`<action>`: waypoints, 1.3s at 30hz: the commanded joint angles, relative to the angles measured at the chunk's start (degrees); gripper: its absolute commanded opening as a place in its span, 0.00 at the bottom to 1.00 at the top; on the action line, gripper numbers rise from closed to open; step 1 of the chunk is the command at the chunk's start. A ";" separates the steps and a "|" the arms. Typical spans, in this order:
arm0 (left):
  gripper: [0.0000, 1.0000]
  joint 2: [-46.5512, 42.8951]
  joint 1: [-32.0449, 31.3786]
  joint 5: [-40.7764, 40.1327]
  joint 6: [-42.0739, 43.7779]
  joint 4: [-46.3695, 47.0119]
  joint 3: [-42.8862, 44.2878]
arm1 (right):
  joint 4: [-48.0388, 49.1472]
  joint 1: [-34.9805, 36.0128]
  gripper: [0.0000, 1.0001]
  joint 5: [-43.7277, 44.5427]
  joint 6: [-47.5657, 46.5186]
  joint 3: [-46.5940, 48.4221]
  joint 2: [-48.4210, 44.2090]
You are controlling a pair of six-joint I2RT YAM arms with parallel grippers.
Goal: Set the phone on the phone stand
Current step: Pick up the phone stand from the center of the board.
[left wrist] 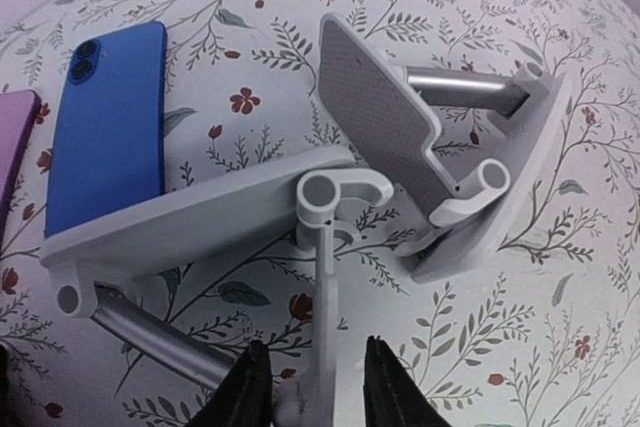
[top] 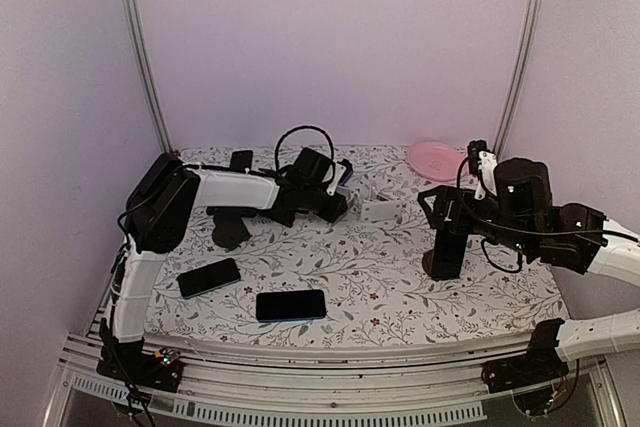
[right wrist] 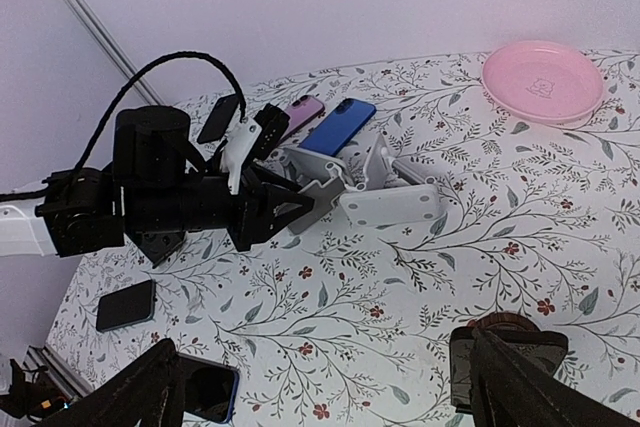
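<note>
Two white folding phone stands lie at the back middle of the table. My left gripper [left wrist: 315, 342] [top: 335, 202] is closing around the thin plate of the nearer stand [left wrist: 200, 217], which is tilted; it also shows in the right wrist view [right wrist: 322, 192]. The second stand [left wrist: 450, 147] [top: 378, 209] lies just to its right. A blue phone [left wrist: 105, 127] [right wrist: 338, 125] lies flat behind the nearer stand. My right gripper [right wrist: 320, 337] [top: 432, 202] is open and empty above the table's right side.
A black stand with a round brown base [top: 443, 245] [right wrist: 500, 347] is under my right gripper. A pink phone [right wrist: 300, 112] and a black phone [right wrist: 218, 117] lie beside the blue one. Two dark phones [top: 208, 277] [top: 290, 305] lie near the front left. A pink plate [top: 437, 159] sits at the back right.
</note>
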 commanded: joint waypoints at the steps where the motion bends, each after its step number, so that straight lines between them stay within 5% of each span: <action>1: 0.28 0.83 0.86 -0.71 1.54 -3.09 1.51 | -0.82 0.41 0.99 0.17 0.93 -0.90 -1.09; 7: 0.00 -1.22 0.63 -0.47 1.32 -2.42 -0.67 | -0.67 0.47 0.99 0.11 0.95 -1.01 -0.83; 39: 0.00 -35.29 0.21 11.40 -12.28 20.98 -36.44 | 3.18 4.03 0.99 -0.46 0.27 1.52 2.23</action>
